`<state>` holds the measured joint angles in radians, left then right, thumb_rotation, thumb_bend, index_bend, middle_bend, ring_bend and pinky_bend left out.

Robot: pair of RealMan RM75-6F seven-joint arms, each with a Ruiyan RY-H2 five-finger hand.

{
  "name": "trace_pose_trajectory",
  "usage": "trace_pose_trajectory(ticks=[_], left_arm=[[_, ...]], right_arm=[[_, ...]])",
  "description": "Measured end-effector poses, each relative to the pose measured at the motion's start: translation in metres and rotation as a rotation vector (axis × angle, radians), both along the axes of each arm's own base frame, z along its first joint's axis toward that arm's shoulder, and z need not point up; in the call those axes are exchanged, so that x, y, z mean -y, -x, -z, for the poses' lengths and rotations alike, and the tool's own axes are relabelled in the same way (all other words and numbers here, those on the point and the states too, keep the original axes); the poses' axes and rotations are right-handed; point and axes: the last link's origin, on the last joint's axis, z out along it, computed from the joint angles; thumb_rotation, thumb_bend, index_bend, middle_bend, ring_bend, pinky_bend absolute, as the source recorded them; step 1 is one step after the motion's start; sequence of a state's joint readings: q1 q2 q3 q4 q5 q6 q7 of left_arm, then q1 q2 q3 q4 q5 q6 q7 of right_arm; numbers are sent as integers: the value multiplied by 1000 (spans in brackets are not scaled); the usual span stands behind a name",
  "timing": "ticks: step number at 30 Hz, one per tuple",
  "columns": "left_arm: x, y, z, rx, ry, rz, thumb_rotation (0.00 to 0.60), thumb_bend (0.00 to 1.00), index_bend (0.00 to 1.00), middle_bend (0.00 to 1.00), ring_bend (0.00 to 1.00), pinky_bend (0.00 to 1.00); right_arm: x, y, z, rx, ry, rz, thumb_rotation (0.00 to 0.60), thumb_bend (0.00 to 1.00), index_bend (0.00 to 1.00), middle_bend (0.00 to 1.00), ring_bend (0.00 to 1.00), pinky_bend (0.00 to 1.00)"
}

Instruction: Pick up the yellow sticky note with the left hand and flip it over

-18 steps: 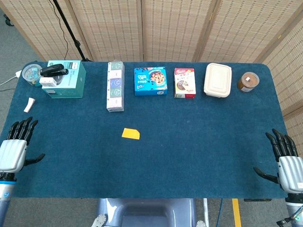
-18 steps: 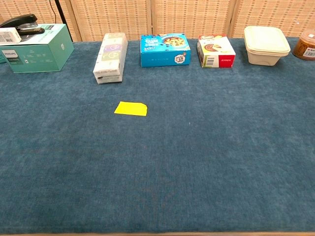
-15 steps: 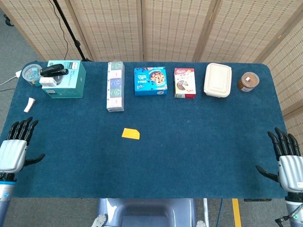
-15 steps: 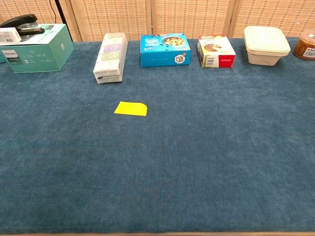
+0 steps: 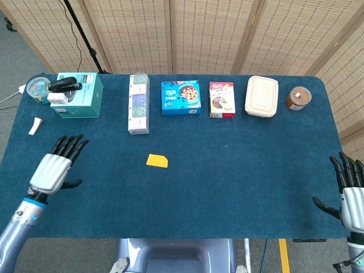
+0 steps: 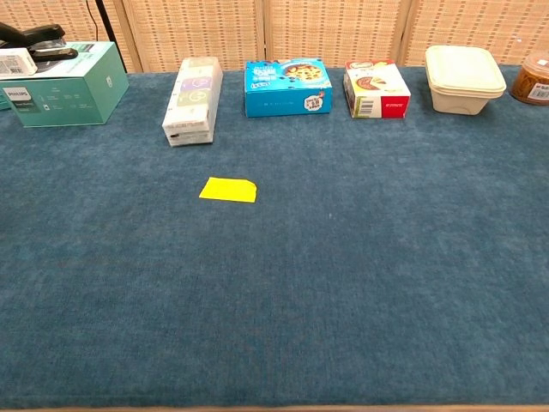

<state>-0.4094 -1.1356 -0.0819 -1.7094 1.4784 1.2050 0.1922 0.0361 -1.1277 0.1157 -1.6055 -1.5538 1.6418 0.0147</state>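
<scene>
The yellow sticky note [image 5: 157,161] [image 6: 228,190] lies flat on the blue table cloth, left of centre. My left hand [image 5: 56,167] hovers over the table's left part, well to the left of the note, open with fingers spread and nothing in it. My right hand [image 5: 351,192] is at the table's right front corner, open and holding nothing. Neither hand shows in the chest view.
Along the back edge stand a teal box [image 5: 81,95] with a black stapler [image 5: 64,85] on it, a white pack [image 5: 139,103], a blue box [image 5: 180,97], a red box [image 5: 222,99], a cream container [image 5: 261,96] and a brown jar [image 5: 298,98]. A small white item [image 5: 35,125] lies far left.
My left hand has moved from the table's left front edge inward and to the right, toward the note. The right hand stayed at about the same height. The note has not moved.
</scene>
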Motion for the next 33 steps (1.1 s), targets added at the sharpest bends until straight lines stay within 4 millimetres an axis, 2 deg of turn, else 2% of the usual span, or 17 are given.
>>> trace_pose_trajectory(ticks=[7,11,15,19,26,33], left_arm=[[-52,-67,41,-111,162,114,600,121,27,0,0,0],[-71,-101,68,-143,202,160,600,178,131,0,0,0],[-84,-126,93,-148,242,171,600,265,185,0,0,0],[-95,-149,121,-167,272,180,600,280,244,0,0,0],[-103,-171,154,-189,296,180,600,277,304,0,0,0],[-107,-169,167,-199,305,142,600,276,378,0,0,0]], right_arm=[[0,-1,-1,6,-4,5,600,0,19,0,0,0],[0,0,-1,8,-9,13,600,0,19,0,0,0],[1,0,-1,13,-16,17,600,0,19,0,0,0],[1,1,0,14,-22,20,600,0,19,0,0,0],[1,2,-1,18,-24,29,600,0,16,0,0,0],[0,1,-3,31,-17,28,600,0,0,0,0,0]])
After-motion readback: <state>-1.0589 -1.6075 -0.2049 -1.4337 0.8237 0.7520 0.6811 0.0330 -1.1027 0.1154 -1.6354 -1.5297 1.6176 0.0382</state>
